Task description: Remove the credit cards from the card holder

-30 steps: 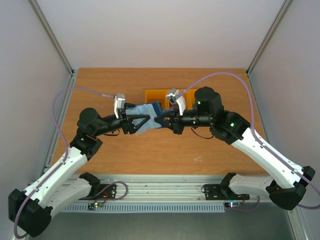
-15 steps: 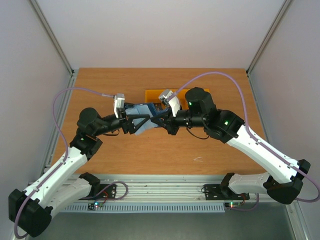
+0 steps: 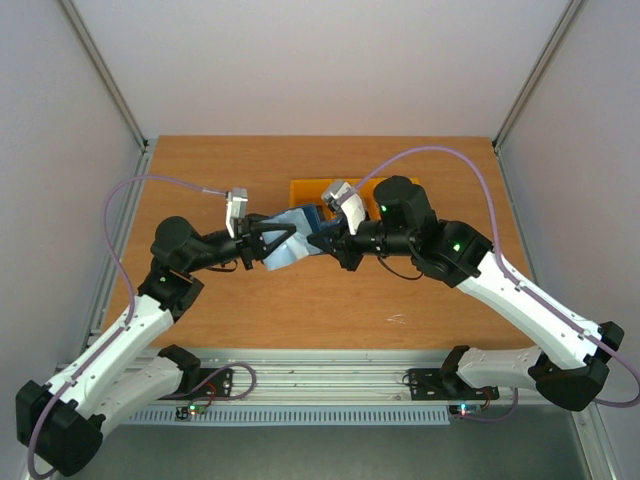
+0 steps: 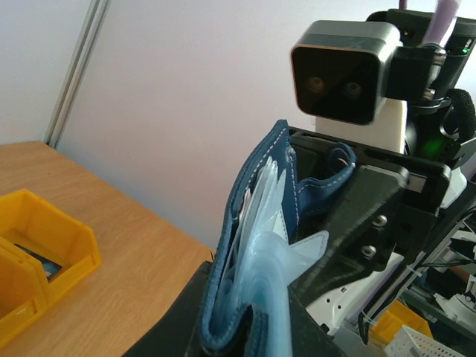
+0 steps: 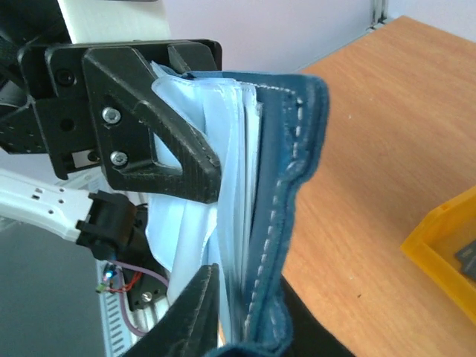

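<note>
Above the desk, between the two arms, the card holder hangs in the air, gripped from both sides. Inside it the credit cards are hard to make out — the wrist views show only pale edges packed among clear sleeves within the navy cover, and no colour tells one from another. The left pincer is clamped on the holder's folded lower edge, its fingers cut off by the bottom of the frame. The right pincer is closed on the opposite end, one finger against the sleeves, the other under the stitched cover. From above, the two pincers nearly meet and cover much of the holder. Just behind them stands an orange bin — a dark flat item lies in it, too small to identify.
</note>
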{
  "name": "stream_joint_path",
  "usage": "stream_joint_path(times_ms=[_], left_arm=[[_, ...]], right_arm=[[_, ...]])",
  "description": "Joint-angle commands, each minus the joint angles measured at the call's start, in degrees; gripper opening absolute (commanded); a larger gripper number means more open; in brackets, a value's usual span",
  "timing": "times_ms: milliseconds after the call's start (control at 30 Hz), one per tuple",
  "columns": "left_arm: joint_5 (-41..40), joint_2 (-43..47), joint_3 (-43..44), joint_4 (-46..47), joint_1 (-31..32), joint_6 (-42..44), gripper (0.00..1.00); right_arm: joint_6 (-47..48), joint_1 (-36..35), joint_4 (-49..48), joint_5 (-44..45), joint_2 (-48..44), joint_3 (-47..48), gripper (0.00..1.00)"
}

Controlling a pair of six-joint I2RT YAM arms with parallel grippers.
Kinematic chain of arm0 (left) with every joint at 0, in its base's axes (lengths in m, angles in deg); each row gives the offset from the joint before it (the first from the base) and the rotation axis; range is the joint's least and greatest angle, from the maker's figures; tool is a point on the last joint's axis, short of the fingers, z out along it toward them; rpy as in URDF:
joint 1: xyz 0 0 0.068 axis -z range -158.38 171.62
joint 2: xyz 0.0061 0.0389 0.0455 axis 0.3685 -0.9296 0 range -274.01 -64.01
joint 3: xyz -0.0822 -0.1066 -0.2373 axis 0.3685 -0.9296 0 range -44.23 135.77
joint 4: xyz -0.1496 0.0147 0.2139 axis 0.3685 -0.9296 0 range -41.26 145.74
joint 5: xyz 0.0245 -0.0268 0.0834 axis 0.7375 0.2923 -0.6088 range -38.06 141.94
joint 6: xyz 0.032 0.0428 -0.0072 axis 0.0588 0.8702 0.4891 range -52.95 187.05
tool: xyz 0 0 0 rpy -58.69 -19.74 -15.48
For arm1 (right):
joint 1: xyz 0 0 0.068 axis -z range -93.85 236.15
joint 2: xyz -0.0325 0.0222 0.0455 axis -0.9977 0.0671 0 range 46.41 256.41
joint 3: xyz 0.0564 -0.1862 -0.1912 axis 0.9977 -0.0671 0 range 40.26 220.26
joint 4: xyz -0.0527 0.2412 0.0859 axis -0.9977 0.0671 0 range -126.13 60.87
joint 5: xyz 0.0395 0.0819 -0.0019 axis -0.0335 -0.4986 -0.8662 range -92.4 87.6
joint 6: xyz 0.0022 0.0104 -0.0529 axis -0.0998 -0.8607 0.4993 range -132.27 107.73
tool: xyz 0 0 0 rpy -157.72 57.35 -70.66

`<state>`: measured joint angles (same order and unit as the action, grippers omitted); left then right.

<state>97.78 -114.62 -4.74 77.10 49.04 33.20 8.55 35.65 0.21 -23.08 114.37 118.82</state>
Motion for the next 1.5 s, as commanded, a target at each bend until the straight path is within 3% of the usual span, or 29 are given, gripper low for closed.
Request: stream_joint_path(times_ms=[0, 267, 567, 933, 1133, 1467], left_arm=[[-2.6, -1.0, 0.0, 1.4, -0.2, 0.9, 0.0], [-0.7, -0.9, -0.1, 3.0, -0.3, 0.7, 0.0], [-0.1, -0.7, -0.2, 3.3, -0.2, 0.4, 0.0], [0.8, -0.8, -0.3, 4.3, -0.3, 0.5, 0.0], [1.7, -0.8, -0.3, 5.1, -0.3, 0.4, 0.0], [2.3, -0.8, -0.4, 5.8, -0.3, 0.3, 0.0]], right_arm=[[1.3, -1.7, -4.0, -5.8, -3.5, -2.2, 0.23], [-5.2, 5.4, -8.4, -9.1, -8.5, -7.3, 0.28], [-5.5, 5.9, -6.6, -9.2, -4.9, -6.5, 0.25], [-3.6, 5.9, -2.4, -4.5, -3.3, -5.1, 0.1], [-2.9, 5.9, -2.5, -6.0, -1.3, -3.7, 0.12], [-2.9, 5.6, -5.9, -12.4, 1.4, -2.9, 0.26]])
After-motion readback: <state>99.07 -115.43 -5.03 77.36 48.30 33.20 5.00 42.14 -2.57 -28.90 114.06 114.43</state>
